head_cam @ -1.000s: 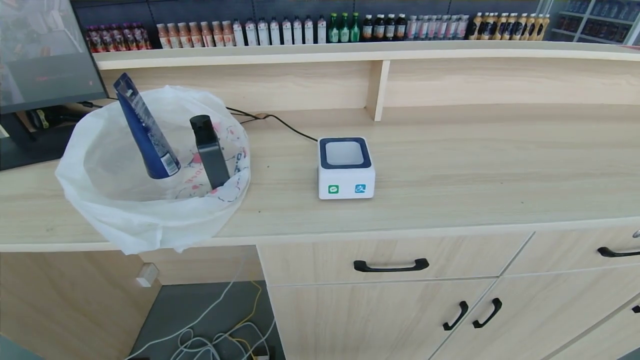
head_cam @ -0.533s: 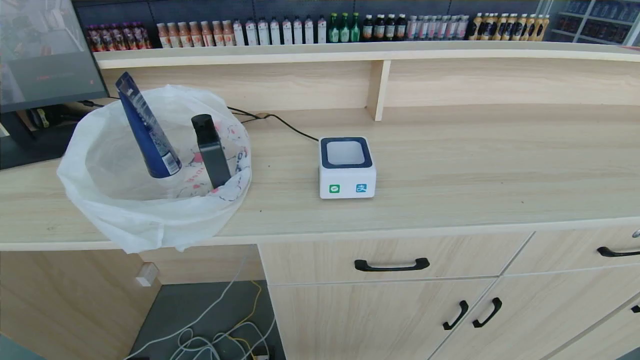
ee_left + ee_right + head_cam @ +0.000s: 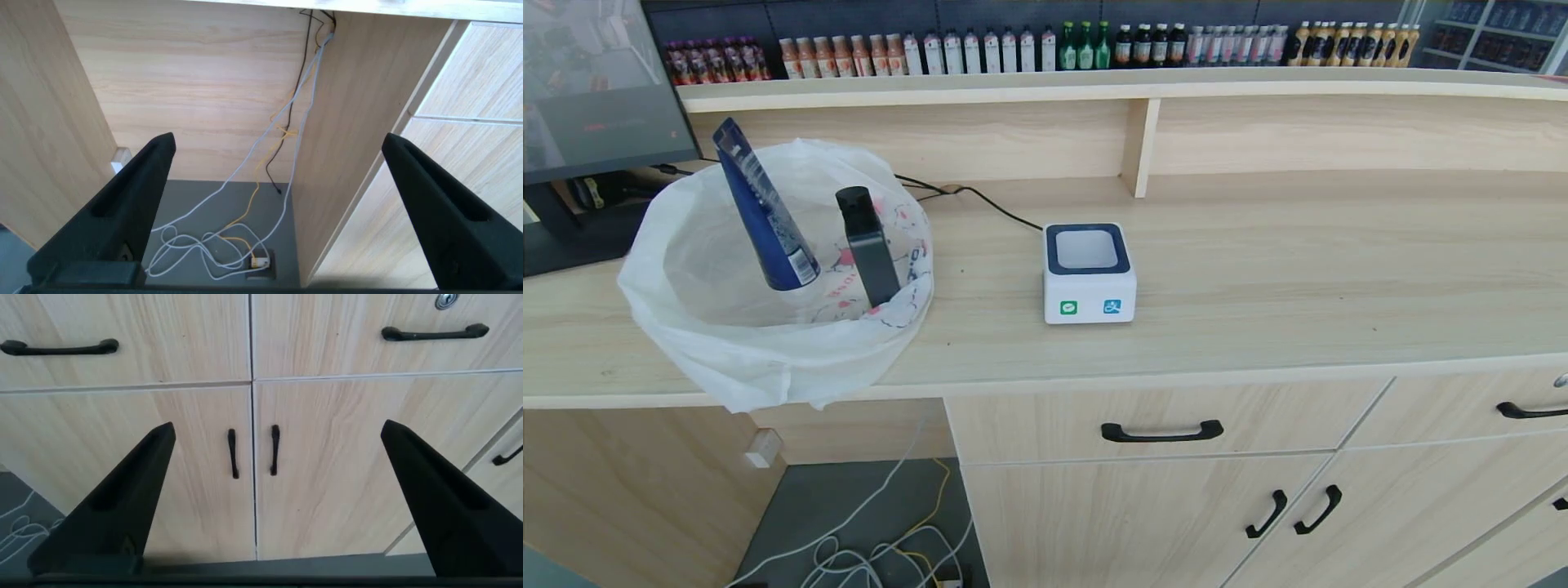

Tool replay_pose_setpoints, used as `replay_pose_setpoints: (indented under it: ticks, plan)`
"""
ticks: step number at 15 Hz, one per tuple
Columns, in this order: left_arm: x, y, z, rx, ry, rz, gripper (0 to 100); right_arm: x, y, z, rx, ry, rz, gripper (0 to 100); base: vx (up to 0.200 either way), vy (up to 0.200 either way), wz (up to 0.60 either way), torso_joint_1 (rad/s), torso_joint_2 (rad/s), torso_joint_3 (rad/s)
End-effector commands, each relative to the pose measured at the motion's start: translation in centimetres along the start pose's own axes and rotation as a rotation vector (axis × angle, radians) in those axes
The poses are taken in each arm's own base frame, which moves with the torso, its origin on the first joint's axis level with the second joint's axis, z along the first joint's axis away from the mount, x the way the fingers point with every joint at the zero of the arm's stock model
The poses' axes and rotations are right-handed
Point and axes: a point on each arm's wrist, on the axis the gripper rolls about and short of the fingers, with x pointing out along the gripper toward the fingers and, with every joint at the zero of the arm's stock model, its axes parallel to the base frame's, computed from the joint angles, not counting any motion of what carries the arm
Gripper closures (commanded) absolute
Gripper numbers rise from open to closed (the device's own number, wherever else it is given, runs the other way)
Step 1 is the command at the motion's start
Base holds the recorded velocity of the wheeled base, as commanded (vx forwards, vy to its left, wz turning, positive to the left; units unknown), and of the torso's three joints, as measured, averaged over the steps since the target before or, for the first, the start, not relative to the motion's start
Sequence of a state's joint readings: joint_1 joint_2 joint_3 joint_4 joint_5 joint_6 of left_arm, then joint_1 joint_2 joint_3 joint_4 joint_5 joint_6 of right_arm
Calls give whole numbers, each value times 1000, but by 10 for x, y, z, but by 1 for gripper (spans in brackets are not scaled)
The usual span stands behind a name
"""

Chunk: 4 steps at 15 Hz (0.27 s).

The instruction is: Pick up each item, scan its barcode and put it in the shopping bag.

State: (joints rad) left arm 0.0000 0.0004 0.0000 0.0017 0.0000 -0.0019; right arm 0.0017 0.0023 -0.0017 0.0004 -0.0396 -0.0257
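Observation:
A white plastic shopping bag (image 3: 768,343) sits open on the left end of the wooden counter (image 3: 1258,269). Inside it a blue tube (image 3: 762,208) leans upright and a black bottle (image 3: 867,245) stands beside it. The white barcode scanner (image 3: 1088,273) with a dark-rimmed window rests mid-counter, right of the bag. My left gripper (image 3: 282,204) hangs open below the counter, facing the alcove with loose cables (image 3: 245,237). My right gripper (image 3: 274,498) is open too, held low before the cabinet doors (image 3: 253,457).
A black cable (image 3: 968,200) runs from the scanner to the counter's back. A monitor (image 3: 596,82) stands at the far left. A raised shelf with a divider (image 3: 1139,143) borders the counter's rear. Drawers with black handles (image 3: 1161,433) lie below; cables litter the floor (image 3: 866,539).
The head view has shifted very slightly to the right between the earliest frame and now. Nothing on the counter has moved.

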Motion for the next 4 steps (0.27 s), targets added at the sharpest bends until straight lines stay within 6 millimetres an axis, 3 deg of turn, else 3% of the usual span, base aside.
replay_pose_setpoints:
  ticks: [1,4]
  plan:
    - [0,0,0,-1,-1,0,0,0,0,0,0,-1,-1,0,0,0,0,0,0,0]
    - [0,0,0,0,-1,0,0,0,0,0,-2,-1,-1,0,0,0,0,0,0,0]
